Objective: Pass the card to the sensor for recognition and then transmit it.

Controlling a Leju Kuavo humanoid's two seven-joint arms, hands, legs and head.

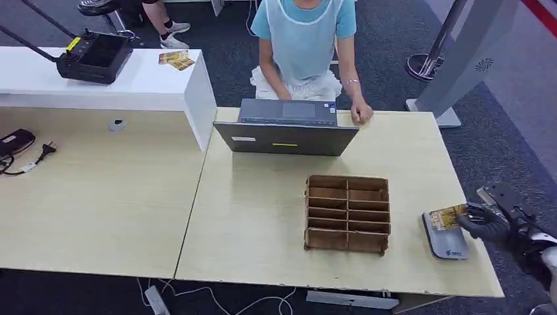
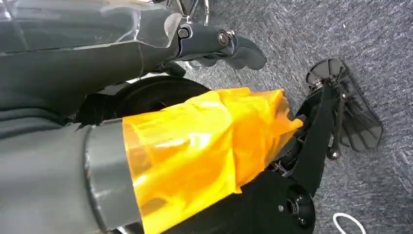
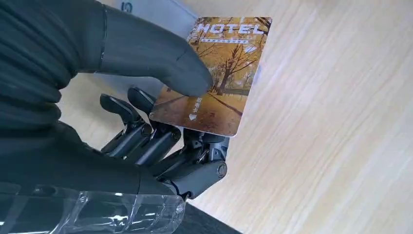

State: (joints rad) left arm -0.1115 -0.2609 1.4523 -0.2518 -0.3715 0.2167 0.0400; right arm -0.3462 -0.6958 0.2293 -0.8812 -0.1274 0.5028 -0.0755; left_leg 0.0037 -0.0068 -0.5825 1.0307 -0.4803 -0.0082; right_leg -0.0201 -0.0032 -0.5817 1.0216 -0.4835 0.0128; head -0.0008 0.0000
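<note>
- Pinching a hotel card (image 3: 221,73) between its thick thumb and the darker fingers (image 3: 146,139) beneath, the right hand (image 1: 485,220) reaches in from the table's right edge.
- That card (image 1: 448,216), printed with autumn trees, sits over the far end of a grey card reader (image 1: 446,241) lying flat on the wooden table (image 1: 263,223).
- Left hand (image 2: 221,46) hangs over grey carpet with its fingers open and nothing in them.
- Left of the reader, near the table's middle, stands a brown divided organizer (image 1: 347,213), its slots holding nothing.
- Beyond it, an open laptop (image 1: 286,127) faces a person (image 1: 303,46) in a blue shirt, one hand (image 1: 360,113) on the table's far edge.
- Far left, a white counter (image 1: 144,82) carries a black remote controller (image 1: 95,58) and spare cards (image 1: 177,60).
</note>
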